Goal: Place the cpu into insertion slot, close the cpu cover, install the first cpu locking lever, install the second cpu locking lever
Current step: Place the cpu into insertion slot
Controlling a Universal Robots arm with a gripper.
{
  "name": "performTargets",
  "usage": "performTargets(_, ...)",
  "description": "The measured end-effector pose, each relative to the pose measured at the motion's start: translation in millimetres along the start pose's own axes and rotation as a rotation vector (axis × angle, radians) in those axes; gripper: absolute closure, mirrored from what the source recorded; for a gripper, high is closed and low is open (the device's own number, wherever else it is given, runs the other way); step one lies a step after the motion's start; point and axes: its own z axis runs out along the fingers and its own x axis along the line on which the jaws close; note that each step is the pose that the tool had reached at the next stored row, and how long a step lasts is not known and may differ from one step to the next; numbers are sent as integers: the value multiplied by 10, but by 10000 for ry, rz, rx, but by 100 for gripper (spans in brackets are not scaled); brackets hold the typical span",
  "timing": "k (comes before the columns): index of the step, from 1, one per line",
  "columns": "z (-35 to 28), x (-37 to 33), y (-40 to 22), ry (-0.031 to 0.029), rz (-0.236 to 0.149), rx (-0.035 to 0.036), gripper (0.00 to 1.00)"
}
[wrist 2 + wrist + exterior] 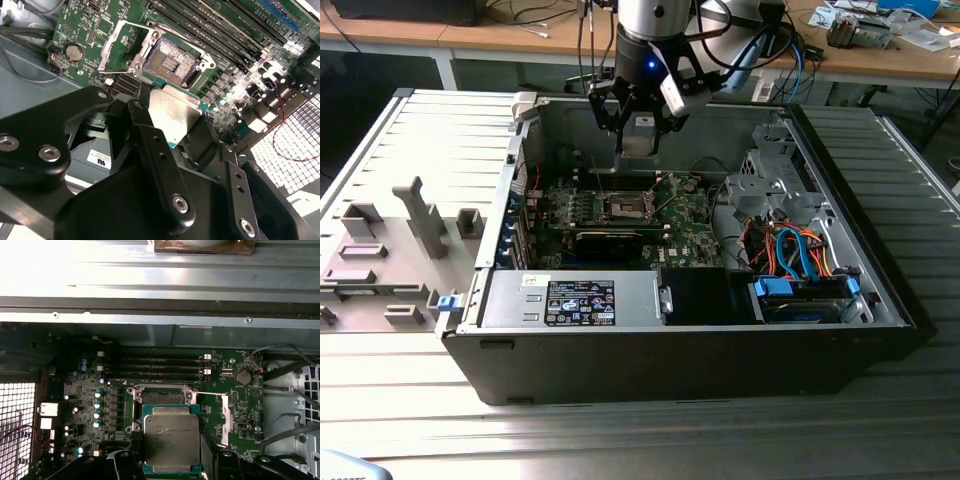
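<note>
The cpu has a dull silver-grey top with a green edge. The gripper is black. The motherboard is green. The insertion slot is dark and copper-speckled with a silvery rim. The cables, at three o'clock of the motherboard in the exterior view, are orange and blue. The case is black outside, grey within. The tabletop is grey, ribbed in parallel strips.

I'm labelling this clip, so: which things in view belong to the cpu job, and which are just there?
In the job: gripper, shut on the cpu; insertion slot, empty; cpu cover, swung open beside it.
Just there: expansion card; memory slots; coin battery; orange and blue cables; grey fixture board on the exterior view's left.
</note>
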Motion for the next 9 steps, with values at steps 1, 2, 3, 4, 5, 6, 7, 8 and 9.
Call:
performTargets(1, 2, 0, 0, 0, 0, 1, 45)
performTargets(2, 3, 0, 0, 0, 0, 0, 45)
performTargets(3, 5, 0, 0, 0, 0, 0, 45)
performTargets(4, 8, 0, -1, 0, 0, 0, 45)
performTargets(5, 11, 0, -1, 0, 0, 0, 45)
performTargets(6, 13, 0, -1, 0, 0, 0, 45)
performTargets(7, 15, 0, -1, 0, 0, 0, 45)
performTargets(8, 17, 0, -2, 0, 0, 0, 45)
performTargets(9, 19, 0, -2, 0, 0, 0, 45)
